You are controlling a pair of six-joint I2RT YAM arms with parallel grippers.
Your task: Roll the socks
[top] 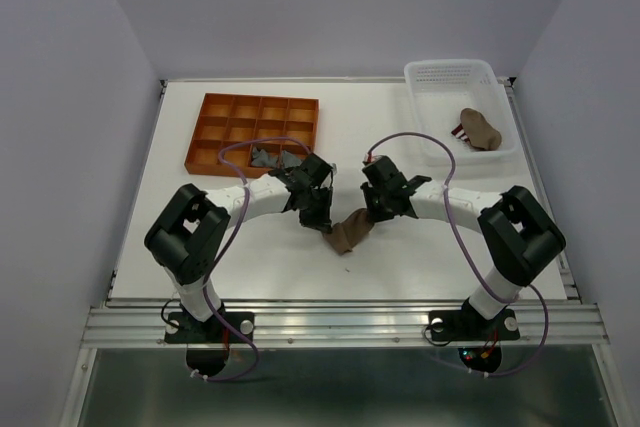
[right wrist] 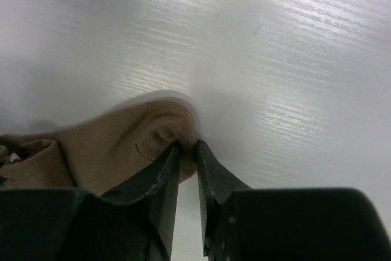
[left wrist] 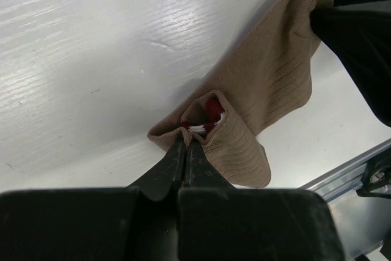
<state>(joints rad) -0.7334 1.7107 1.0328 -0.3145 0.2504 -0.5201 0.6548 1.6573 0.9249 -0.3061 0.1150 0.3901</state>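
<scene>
Left wrist view first: your left pincer (left wrist: 186,139) is closed tight on the cuff edge of the tan sock (left wrist: 269,77). A red-and-white striped part (left wrist: 211,114) shows inside the opening just above the tips. That hold reads as an anchor, pinning the open end so the rest of the fabric can be rolled toward it. The sock runs up to the right, where the dark body of your right pincer (left wrist: 360,35) meets its far end.

In the right wrist view that pincer's jaws stand slightly apart, with a narrow gap between them. The rounded toe lies against the tips and looks touched rather than clamped. I judge there is no firm hold there, so don't count on it to carry the toe.

In the top external view the sock rests on the worktop (top: 360,132) between the two arms, toward the front edge. The white basket (top: 450,65) at the back right holds one tan sock (top: 482,130), so that is likely where socks still to be rolled wait. The orange tray (top: 262,98) at the back left has grey socks (top: 268,157) at its near edge, apparently already rolled and put away. This sock is not rolled yet. The next move probably calls for a fuller bite on the toe before you bring it toward the cuff.
</scene>
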